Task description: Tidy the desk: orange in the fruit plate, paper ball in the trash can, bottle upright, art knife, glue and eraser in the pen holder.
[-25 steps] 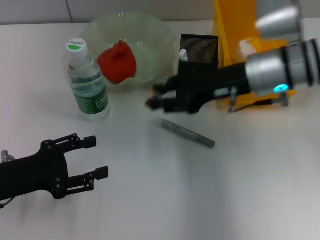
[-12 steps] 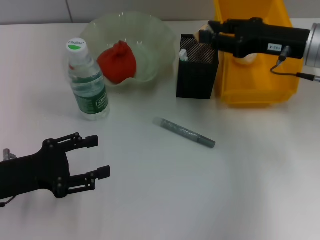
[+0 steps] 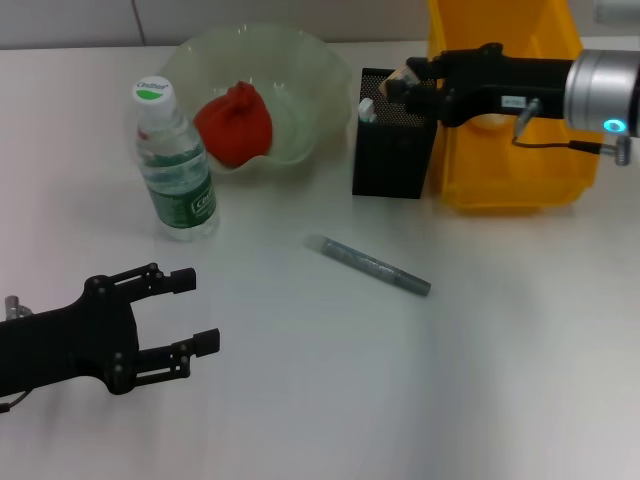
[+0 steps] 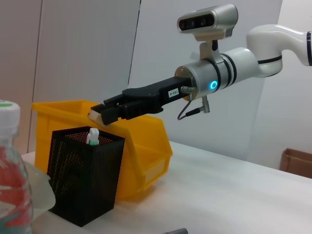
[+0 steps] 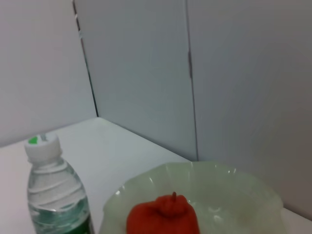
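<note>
My right gripper (image 3: 404, 84) is partly open around a pale eraser (image 3: 399, 76) and holds it just above the open top of the black mesh pen holder (image 3: 394, 150). The left wrist view shows the same: right gripper (image 4: 101, 112), eraser (image 4: 94, 116), pen holder (image 4: 84, 181). A white-tipped glue (image 3: 366, 108) stands inside the holder. The grey art knife (image 3: 368, 265) lies on the table in front of it. The orange (image 3: 233, 123) sits in the green fruit plate (image 3: 300, 60). The bottle (image 3: 175, 165) stands upright. My left gripper (image 3: 197, 312) rests open and empty at the near left.
A yellow bin (image 3: 505, 180) stands right of the pen holder, under my right arm, with a pale lump (image 3: 489, 123) inside. The right wrist view shows the bottle (image 5: 56, 195), plate (image 5: 234, 190) and orange (image 5: 163, 217).
My right gripper came from well above the table near the knife, swung back to the bin, and now sits lower over the pen holder with the eraser. The left arm has not moved.
</note>
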